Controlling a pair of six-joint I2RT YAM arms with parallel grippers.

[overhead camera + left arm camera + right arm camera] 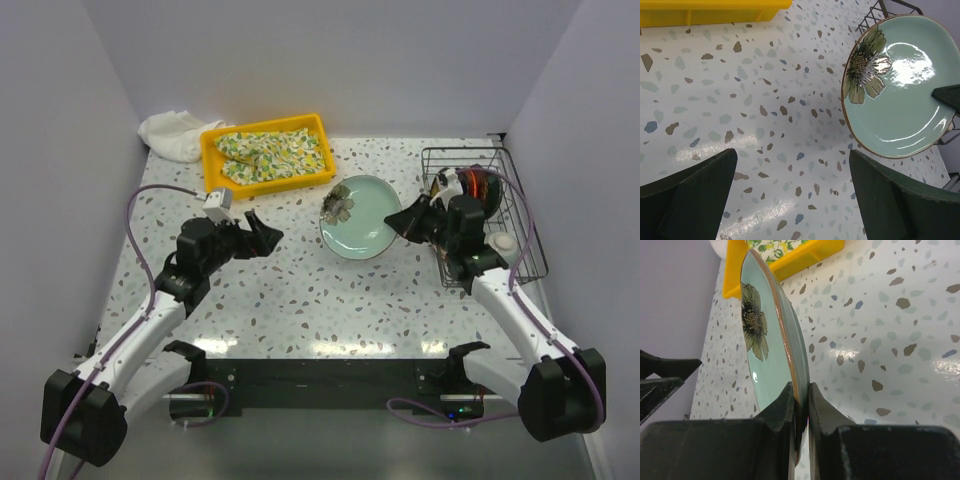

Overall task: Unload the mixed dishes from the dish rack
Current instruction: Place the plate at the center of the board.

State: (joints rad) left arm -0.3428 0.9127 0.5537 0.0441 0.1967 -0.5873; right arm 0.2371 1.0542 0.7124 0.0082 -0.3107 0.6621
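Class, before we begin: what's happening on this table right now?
The right end effector is clamped on the rim of a pale green flowered plate, holding it over the table beside the dish rack, where other dishes sit. The left end effector is open and empty, pointing toward the plate.

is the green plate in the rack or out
Out: the right tool grips the plate by its rim over the table, beside the dish rack.
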